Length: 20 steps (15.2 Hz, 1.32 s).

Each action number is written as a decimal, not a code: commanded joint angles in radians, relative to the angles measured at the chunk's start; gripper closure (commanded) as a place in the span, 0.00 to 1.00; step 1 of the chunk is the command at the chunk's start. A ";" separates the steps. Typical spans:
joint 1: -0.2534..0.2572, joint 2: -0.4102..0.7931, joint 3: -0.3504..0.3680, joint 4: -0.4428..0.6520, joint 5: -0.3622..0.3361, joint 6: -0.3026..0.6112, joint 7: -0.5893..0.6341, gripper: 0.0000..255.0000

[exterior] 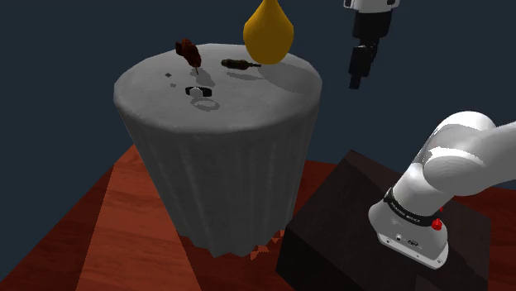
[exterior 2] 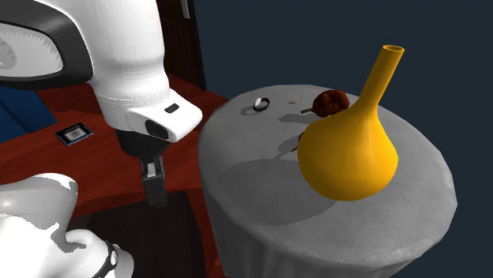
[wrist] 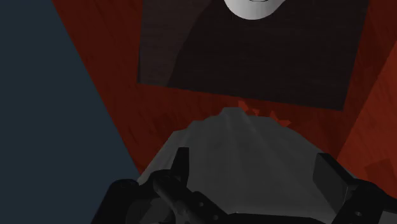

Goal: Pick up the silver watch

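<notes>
The silver watch (exterior: 198,93) with a dark strap lies on the round grey table (exterior: 265,99), near the rim that faces the shoulder view. In the second exterior view the watch (exterior 2: 260,103) sits at the table's far left edge. My black gripper (exterior: 355,81) hangs in the air beyond the table's right side in the shoulder view, well apart from the watch. It points down beside the table's far right side. In the wrist view the gripper (wrist: 254,175) is open, fingers (wrist: 181,167) wide apart, nothing between them but the table's grey skirt (wrist: 242,146) below.
A tall yellow vase (exterior: 268,33) stands at the table's back, between the gripper and the watch; a brown object (exterior: 189,51) and a dark slim object (exterior: 240,64) lie close by. The dark stand (exterior: 347,223) sits on the red floor (exterior: 124,223) beside the table.
</notes>
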State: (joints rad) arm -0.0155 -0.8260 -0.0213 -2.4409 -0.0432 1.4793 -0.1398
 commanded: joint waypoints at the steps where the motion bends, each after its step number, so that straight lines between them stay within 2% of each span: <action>1: 0.000 0.000 0.000 0.000 0.000 0.000 0.000 0.00; 10: 0.078 0.305 0.048 0.190 0.095 0.133 -0.010 0.00; 20: 0.146 0.633 0.103 0.493 0.168 0.187 -0.032 0.00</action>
State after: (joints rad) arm 0.1231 -0.2309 0.0745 -1.9868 0.1177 1.6634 -0.1722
